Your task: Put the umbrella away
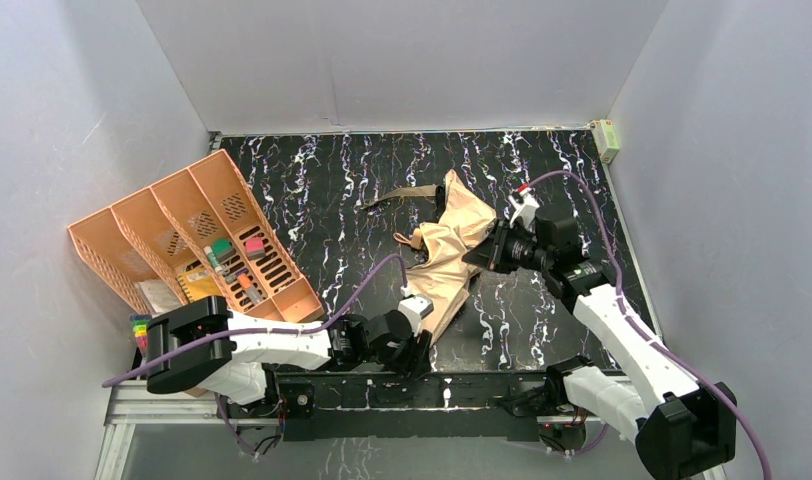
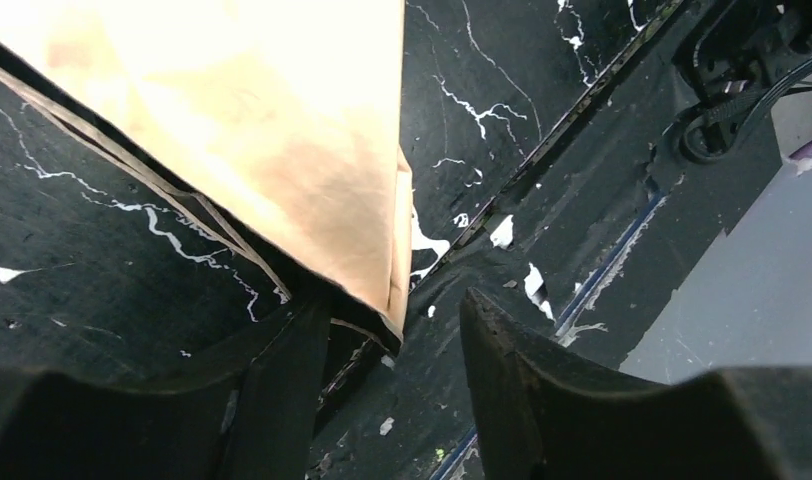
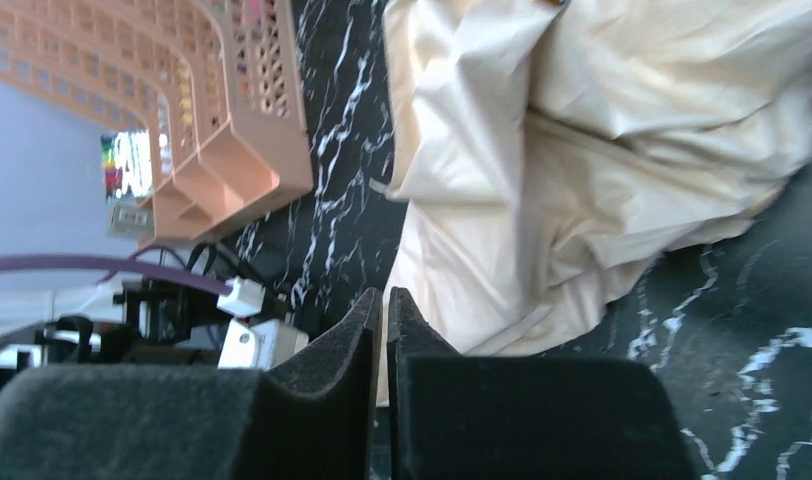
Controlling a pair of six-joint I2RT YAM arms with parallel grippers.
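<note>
Marbled black table (image 1: 332, 180) carries an orange organizer (image 1: 117, 232) at left and the umbrella (image 1: 452, 240), collapsed in the middle. Left gripper (image 2: 394, 300) is half open, the canopy's near corner between its fingers. Right gripper (image 3: 384, 295) is closed at the canopy's right edge.

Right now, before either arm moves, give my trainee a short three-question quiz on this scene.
1. True or false: the left gripper is open, with a corner of the umbrella lying between its fingers.
2. Where does the orange desk organizer stand? A) to the left of the umbrella; B) to the right of the umbrella; C) on top of the umbrella.
3. Fill in: the fingers of the right gripper are ____ (open or shut).
Key: 1 true; 2 A; 3 shut.
</note>
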